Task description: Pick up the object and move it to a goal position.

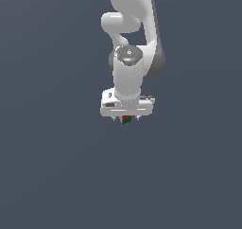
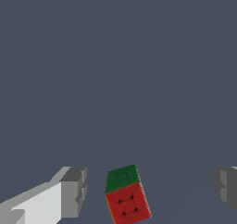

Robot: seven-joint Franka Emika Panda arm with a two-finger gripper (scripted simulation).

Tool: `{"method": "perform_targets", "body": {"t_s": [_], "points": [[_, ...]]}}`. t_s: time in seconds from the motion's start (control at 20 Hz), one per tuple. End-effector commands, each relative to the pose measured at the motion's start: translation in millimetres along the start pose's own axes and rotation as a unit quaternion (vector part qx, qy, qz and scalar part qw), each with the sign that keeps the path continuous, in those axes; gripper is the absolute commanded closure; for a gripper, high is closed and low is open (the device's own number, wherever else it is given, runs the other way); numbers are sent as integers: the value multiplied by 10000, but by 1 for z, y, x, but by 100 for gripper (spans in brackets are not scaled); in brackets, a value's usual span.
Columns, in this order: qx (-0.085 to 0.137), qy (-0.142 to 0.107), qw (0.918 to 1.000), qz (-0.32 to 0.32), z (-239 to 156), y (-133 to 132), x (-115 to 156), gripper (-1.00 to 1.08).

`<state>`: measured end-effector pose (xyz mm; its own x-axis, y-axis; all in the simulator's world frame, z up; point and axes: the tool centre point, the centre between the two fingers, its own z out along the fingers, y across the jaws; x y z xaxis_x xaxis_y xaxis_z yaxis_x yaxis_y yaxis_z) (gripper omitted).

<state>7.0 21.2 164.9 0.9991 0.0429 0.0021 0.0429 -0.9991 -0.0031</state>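
Observation:
The object (image 2: pixel 126 195) is a tiny tilted cube, dark green on one half and red on the other. In the wrist view it lies between my two grey fingertips (image 2: pixel 74 190), with a clear gap on each side, wider on one side. My gripper (image 2: pixel 149 188) is open and touches nothing. In the exterior view the white gripper (image 1: pixel 125 118) hangs straight down from the arm, and the cube (image 1: pixel 126 120) peeks out just under the hand, between the short fingers. No goal mark shows in either view.
The white arm (image 1: pixel 130 43) rises behind the gripper in the exterior view. A plain dark grey-blue surface (image 1: pixel 56 176) fills the rest of both views.

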Motion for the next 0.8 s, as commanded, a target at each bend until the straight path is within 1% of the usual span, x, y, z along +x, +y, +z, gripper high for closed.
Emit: {"method": "perform_targets", "body": {"t_s": [0.0, 0.45, 0.75], "points": [[0, 0, 10000, 0, 0, 0, 0, -92], [82, 95, 9999, 118, -7, 8, 7, -92], [82, 97, 9999, 107, -6, 8, 6, -92]]}}
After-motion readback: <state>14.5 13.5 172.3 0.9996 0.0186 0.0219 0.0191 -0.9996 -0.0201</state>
